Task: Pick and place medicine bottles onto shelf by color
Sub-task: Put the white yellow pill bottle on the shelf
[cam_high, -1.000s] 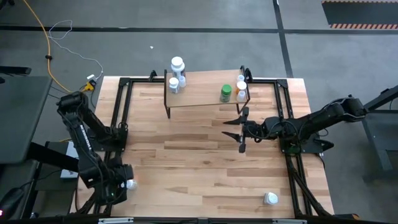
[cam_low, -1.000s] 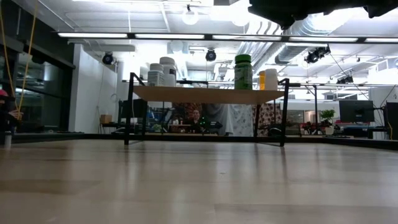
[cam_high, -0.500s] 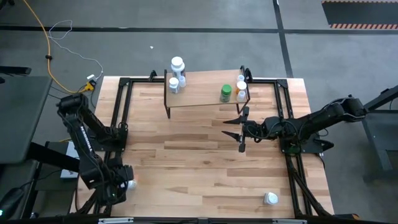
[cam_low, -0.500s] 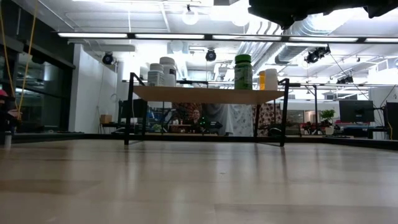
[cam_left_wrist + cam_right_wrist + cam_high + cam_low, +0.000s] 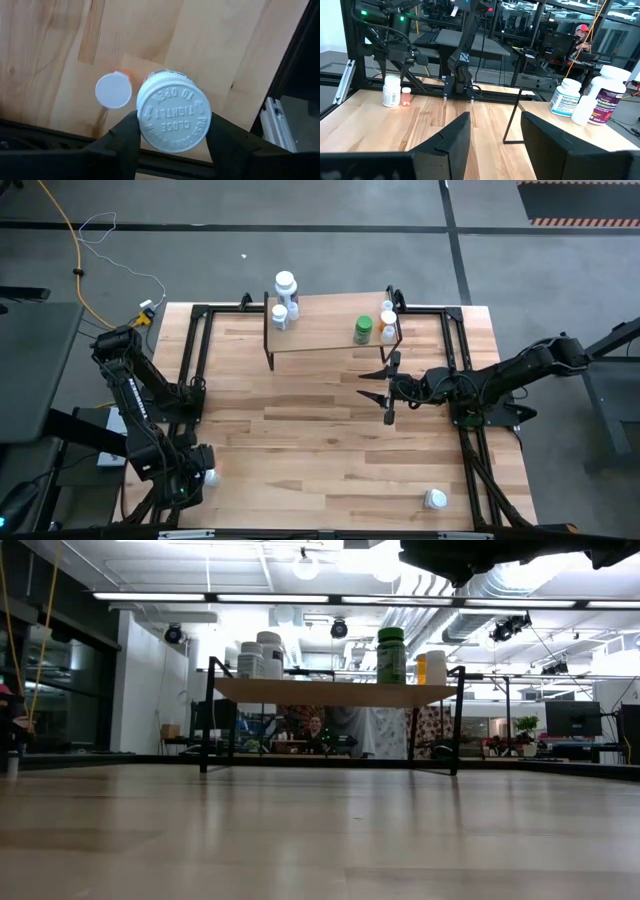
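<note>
Little has shifted on the table since the earlier high frames: only your left gripper [image 5: 170,137] at the near left corner has changed, its jaws now drawn in against the sides of a white-capped bottle [image 5: 173,116], so you appear to have a grasp on it; judge this as the pick step, lift not yet begun. Beside it stands a smaller bottle [image 5: 114,90] with an orange tint at its base. Your right gripper [image 5: 388,392] hangs in front of the shelf [image 5: 325,330] with its fingers parted and nothing between them. On the shelf, white bottles [image 5: 284,300] sit at the left end, a green bottle [image 5: 363,330] and an orange one [image 5: 387,325] at the right. Another white bottle [image 5: 436,499] waits near the right front edge. Legible writing: cap reads "CLOSE TIGHTLY / TO OPEN"; a label in the right wrist view reads "Headache"
</note>
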Available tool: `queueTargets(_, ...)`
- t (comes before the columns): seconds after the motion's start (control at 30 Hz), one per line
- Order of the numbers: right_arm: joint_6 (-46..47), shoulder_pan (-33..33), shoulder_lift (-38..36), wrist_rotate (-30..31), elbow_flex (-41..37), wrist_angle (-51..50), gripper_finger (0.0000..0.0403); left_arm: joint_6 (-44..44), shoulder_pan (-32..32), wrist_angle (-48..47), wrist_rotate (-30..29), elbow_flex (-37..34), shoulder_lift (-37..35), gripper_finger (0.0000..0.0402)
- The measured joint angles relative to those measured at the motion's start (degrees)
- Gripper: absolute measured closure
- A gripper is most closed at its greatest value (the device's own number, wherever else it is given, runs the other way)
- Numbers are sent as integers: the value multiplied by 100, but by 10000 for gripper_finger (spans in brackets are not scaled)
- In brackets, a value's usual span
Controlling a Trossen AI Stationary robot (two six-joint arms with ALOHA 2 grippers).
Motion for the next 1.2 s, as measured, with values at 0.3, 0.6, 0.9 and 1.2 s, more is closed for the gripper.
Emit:
queueTargets(0.3,0,0,0,0,0,2,238,815,303,-531,-645,1204,-98,227)
queueTargets(0.6,1,0,0,0,0,2,238,3155,2312,-1684,-1203,2708,-98,227)
queueTargets(0.9,2,0,-2,-2,0,2,238,6464,5627,-1348,-1302,3481,240,227)
queueTargets(1.2,111,0,-4,-2,0,-30,238,7530,7650,-1358,-737,5002,1571,227)
